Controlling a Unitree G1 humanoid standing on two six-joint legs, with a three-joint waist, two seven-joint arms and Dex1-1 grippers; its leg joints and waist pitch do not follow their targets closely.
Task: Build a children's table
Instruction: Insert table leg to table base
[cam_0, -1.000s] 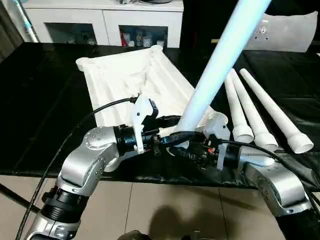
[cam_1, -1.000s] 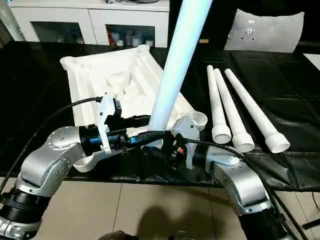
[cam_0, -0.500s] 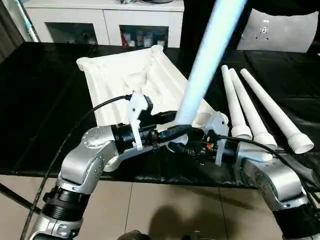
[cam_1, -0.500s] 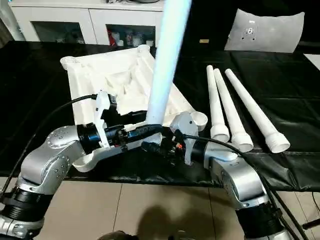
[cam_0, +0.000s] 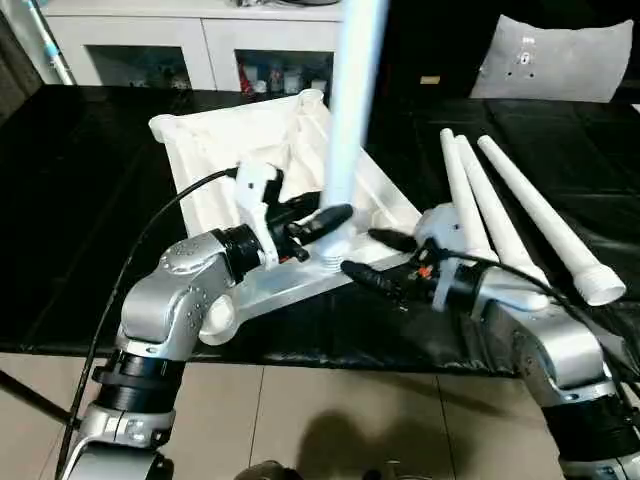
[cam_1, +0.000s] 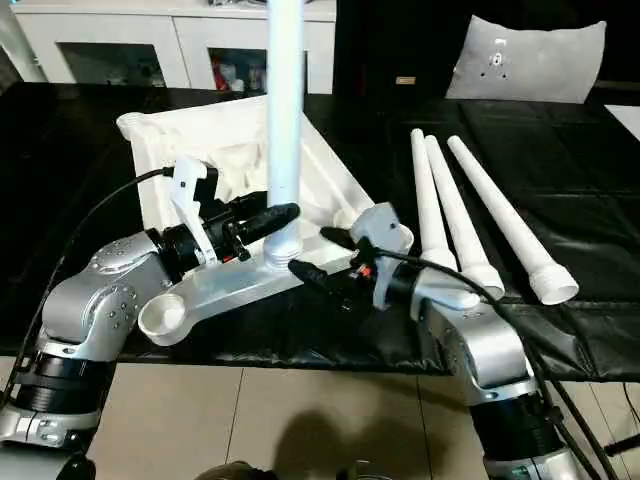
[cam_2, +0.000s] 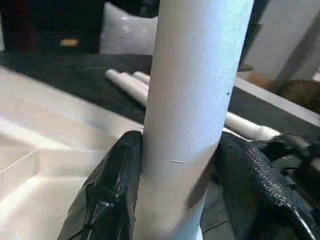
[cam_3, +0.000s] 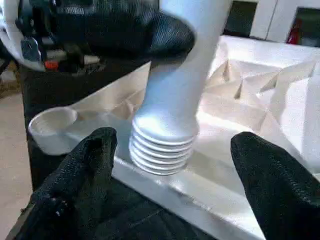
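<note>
Right eye view, centre: the long white tapered plastic leg (cam_1: 284, 110) stands upright, ribbed end down over the white ribbed plastic tabletop (cam_1: 215, 150). Left fingers (cam_1: 262, 218) pinch it low; right fingers (cam_1: 312, 272) are spread apart beside it.

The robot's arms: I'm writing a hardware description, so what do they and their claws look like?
Both forearms are rounded silver metal shells over black joint rings. The left claw and right claw each have two black, textured fingers on a white wrist bracket. A black cable loops along each arm, and small red parts show at the right wrist.
</note>
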